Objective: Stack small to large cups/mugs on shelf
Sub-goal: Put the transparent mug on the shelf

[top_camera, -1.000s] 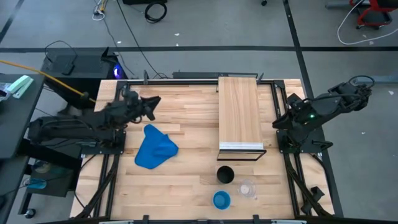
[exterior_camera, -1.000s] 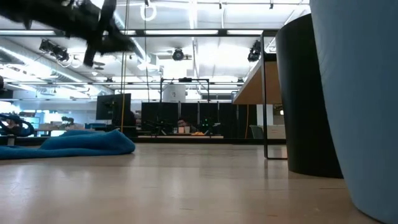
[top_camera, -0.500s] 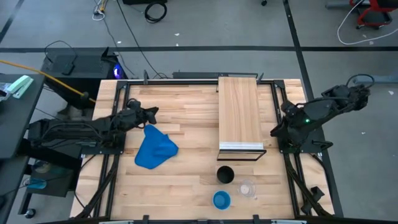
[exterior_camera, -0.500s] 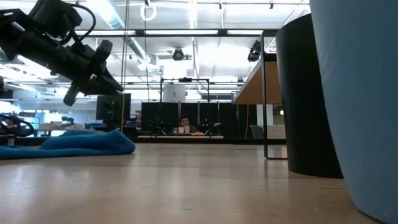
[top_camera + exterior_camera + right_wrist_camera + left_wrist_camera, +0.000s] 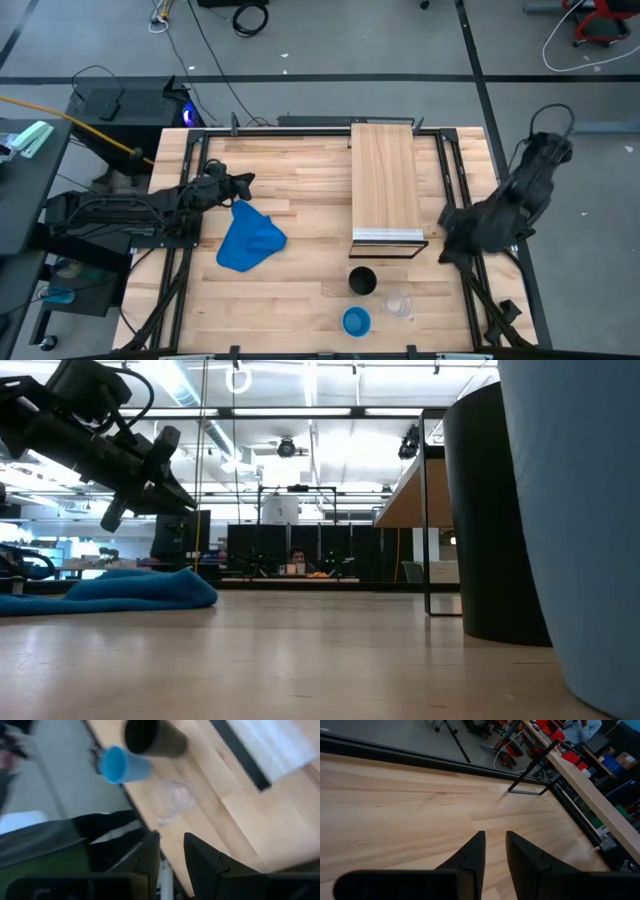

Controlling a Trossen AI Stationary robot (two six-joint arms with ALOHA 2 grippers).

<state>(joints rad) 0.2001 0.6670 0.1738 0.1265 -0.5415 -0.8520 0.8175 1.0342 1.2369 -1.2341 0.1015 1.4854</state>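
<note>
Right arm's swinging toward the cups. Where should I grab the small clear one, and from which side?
Judging by its pose, take the clear cup by its upper wall, coming from above on the table's right edge side. It stands upright, mouth up. The black cup and blue cup crowd its left, so set the right gripper jaws front-to-back.

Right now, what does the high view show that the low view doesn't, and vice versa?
High view only: the clear cup, the shelf's bare top, and the right tool at the table's right edge. Low view only: the room behind the table. Both: blue cloth, black cup, light-blue cup, and the left tool raised above the cloth.
</note>
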